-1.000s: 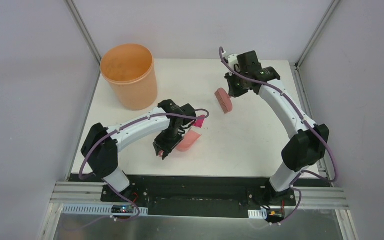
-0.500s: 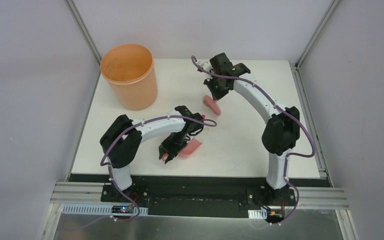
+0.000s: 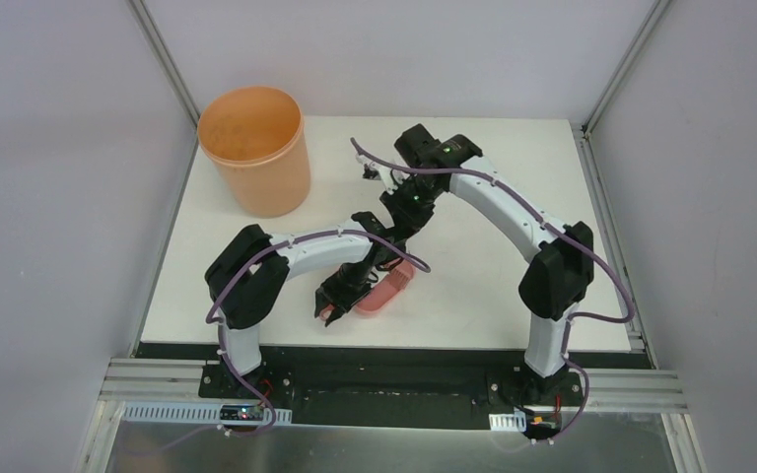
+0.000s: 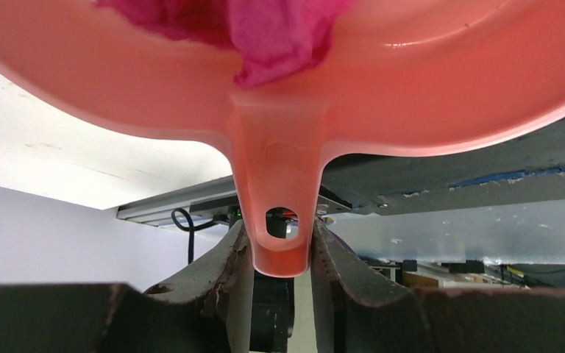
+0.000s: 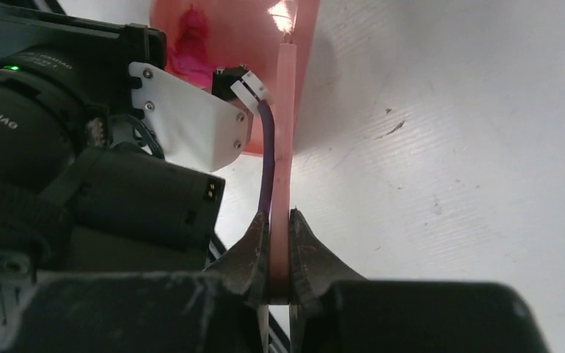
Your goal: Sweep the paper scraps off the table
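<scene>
My left gripper [image 3: 353,292] is shut on the handle of the pink dustpan [image 3: 391,285], which sits low at the table's [image 3: 493,276] near middle. In the left wrist view the handle [image 4: 278,220] sits between my fingers, and a magenta paper scrap [image 4: 265,29] lies inside the pan [image 4: 449,88]. My right gripper [image 3: 401,211] is just behind the pan, shut on the thin pink brush handle [image 5: 282,169]. The brush head is partly hidden. The right wrist view shows the pan [image 5: 243,37] and the magenta scrap [image 5: 191,44] ahead. I see no loose scraps on the table.
A tall orange bucket [image 3: 256,148] stands at the table's far left corner. My left arm's wrist [image 5: 81,162] fills the left of the right wrist view, close beside the brush. The two arms cross over the table's middle.
My right arm has swung left and nearer with the brush, down to the dustpan. The dustpan has shifted slightly nearer. The magenta scrap seen by the pan's edge earlier is now inside it.
</scene>
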Controlling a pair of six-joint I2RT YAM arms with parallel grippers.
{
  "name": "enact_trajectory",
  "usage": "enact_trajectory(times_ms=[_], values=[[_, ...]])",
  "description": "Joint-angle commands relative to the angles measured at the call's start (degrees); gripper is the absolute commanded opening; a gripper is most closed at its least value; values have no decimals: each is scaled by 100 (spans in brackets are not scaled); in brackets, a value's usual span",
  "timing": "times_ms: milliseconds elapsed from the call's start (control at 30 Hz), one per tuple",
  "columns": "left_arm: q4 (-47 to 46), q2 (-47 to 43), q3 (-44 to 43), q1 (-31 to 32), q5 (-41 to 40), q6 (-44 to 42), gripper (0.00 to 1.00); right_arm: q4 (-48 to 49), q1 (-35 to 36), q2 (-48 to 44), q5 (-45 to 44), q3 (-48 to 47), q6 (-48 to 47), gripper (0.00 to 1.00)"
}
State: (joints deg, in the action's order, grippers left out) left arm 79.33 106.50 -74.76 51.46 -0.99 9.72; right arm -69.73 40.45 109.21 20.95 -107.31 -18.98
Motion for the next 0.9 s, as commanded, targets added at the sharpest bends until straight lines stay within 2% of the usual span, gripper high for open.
enact_trajectory(times_ms=[0,200,333,500,767,867], values=[[-294,-137,-98,4,57,-1,0,-752,-232,-768,1760,7,460,0],[-271,-438,-14,10,48,73,0,-234,-1091,-1122,491,162,691,0],[-191,-753,56,7,-8,113,0,2,-1467,-1382,225,336,753,0],[-63,-1136,85,13,-54,197,0,467,-1690,-1915,-115,1034,756,0],[277,-1683,-229,13,-183,342,0,1120,-2570,-3124,417,2581,1302,0],[462,-1773,-473,9,-255,355,0,1287,-2779,-3463,1002,3239,1463,0]])
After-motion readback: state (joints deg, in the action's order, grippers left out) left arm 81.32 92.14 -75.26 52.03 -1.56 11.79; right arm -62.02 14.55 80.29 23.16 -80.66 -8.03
